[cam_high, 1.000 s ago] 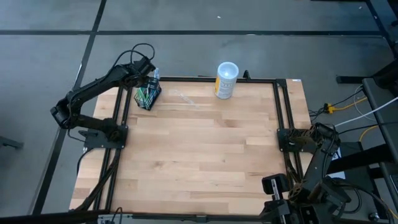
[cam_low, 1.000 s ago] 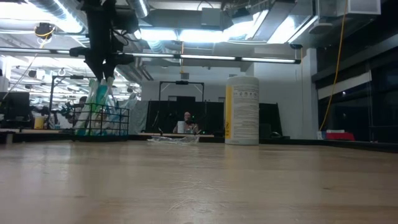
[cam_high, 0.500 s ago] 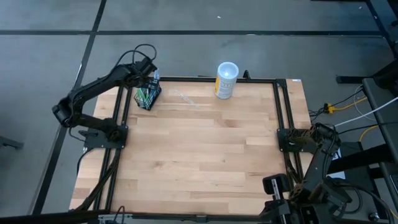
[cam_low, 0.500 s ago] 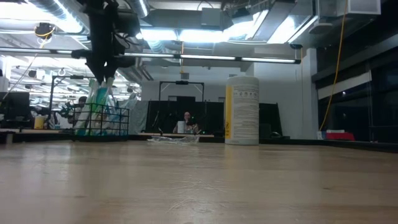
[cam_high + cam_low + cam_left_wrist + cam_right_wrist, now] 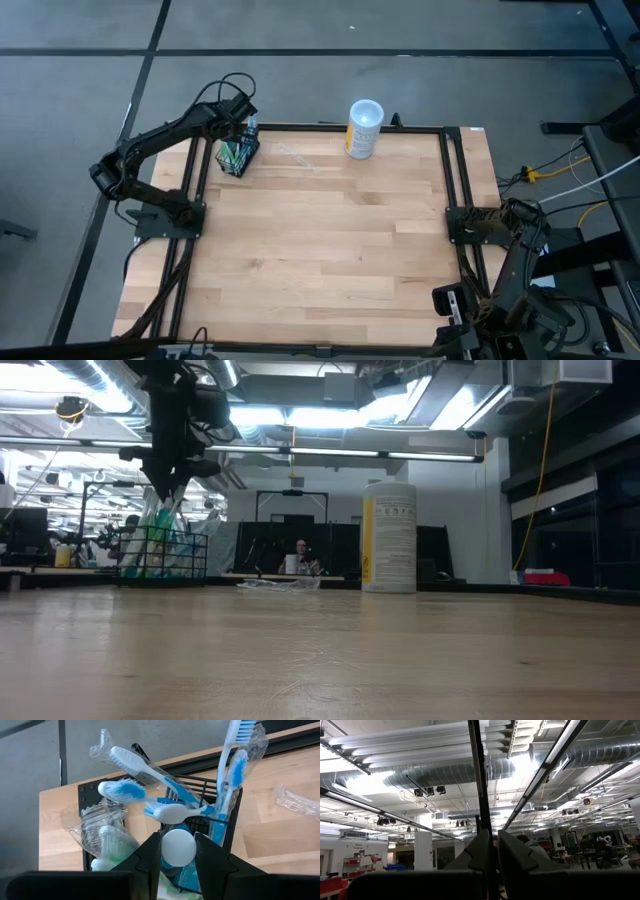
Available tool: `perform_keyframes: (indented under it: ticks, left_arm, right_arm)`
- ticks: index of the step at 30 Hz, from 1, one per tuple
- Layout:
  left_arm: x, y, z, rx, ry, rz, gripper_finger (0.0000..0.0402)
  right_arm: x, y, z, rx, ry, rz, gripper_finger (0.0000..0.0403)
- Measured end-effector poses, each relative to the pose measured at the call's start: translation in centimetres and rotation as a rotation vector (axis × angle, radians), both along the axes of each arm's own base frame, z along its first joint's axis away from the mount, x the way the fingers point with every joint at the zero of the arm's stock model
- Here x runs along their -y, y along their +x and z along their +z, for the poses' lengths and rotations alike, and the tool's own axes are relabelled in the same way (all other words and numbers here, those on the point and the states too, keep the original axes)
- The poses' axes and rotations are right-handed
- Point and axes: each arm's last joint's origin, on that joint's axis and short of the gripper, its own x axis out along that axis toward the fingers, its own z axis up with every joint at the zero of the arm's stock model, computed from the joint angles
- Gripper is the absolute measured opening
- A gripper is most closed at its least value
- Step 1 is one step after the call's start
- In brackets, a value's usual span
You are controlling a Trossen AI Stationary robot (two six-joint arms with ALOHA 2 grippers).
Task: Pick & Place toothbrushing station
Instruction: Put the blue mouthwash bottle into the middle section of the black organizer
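The toothbrushing station is a black wire holder [image 5: 238,156] at the table's far left, full of blue-and-white and green toothbrushes, some in clear wrappers. It also shows in the low view [image 5: 163,554] and the left wrist view [image 5: 212,822]. My left gripper [image 5: 243,124] hangs right above it, shut on one toothbrush [image 5: 178,847]. My right gripper [image 5: 494,851] is parked off the table's near right corner, pointing up at the ceiling, with its fingers together. My left gripper pinches the white rounded top end [image 5: 178,847] of a toothbrush between its two fingers. The fingers [image 5: 170,488] come from above, pointing down. The toothbrush stands below them, its lower part in the holder among the other brushes.
A white-and-yellow cylindrical cup [image 5: 364,128] stands at the far edge, right of the holder; it also shows in the low view [image 5: 390,537]. A clear plastic wrapper [image 5: 298,157] lies on the wood between the two. A black frame [image 5: 455,175] borders the table.
My left gripper has dipped a little above the holder, staying shut on the toothbrush's top end. The holder has kept its place.
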Motion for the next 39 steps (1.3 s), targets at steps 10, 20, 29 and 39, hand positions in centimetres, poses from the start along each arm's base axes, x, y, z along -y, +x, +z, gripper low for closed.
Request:
perform_keyframes:
  ticks: [10, 20, 29, 39]
  left_arm:
    - [0.5, -0.3, -2.9, 0.003, -0.028, 0.024, 0.0087]
    - [0.4, -0.6, -3.3, 0.014, -0.022, -0.012, 0.0087]
    - [-0.3, -1.3, -3.3, -0.026, -0.047, -0.101, 0.0087]
    - [-1.5, -2.2, -3.0, -0.037, -0.065, -0.159, 0.0087]
  right_arm:
    - [0.0, -0.2, 0.0, 0.001, -0.003, -0.008, 0.0041]
    - [0.1, -0.4, 0.1, -0.006, 0.019, -0.021, 0.0041]
    - [0.3, -0.5, 0.2, -0.009, 0.040, -0.038, 0.0041]
    - [0.4, -0.6, 0.3, 0.001, 0.047, -0.046, 0.0041]
